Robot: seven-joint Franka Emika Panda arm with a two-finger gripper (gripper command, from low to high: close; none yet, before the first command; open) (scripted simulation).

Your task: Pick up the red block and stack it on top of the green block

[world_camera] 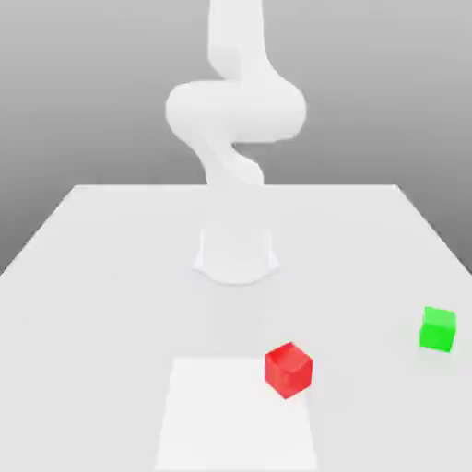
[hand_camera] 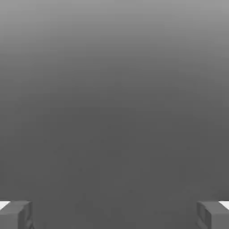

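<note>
Red and green cubes apart on a pale tabletop

In the exterior view, nearest is a flat white rectangle; the smooth red cube sits turned at its right edge. The smooth green cube rests farther right on the plain white tabletop. Beyond stands the rounded, glossless white arm. The hand view shows the gripper spread wide, holding nothing.

White table, flat & plain, w/ a brighter rect. patch at the near side. Red block sits at the patch's far corner on the exterior view's right, turned w/ an edge fwd. Green block well apart, nr the exterior view's right, a bit farther back. Arm base behind both, approx centre
</note>
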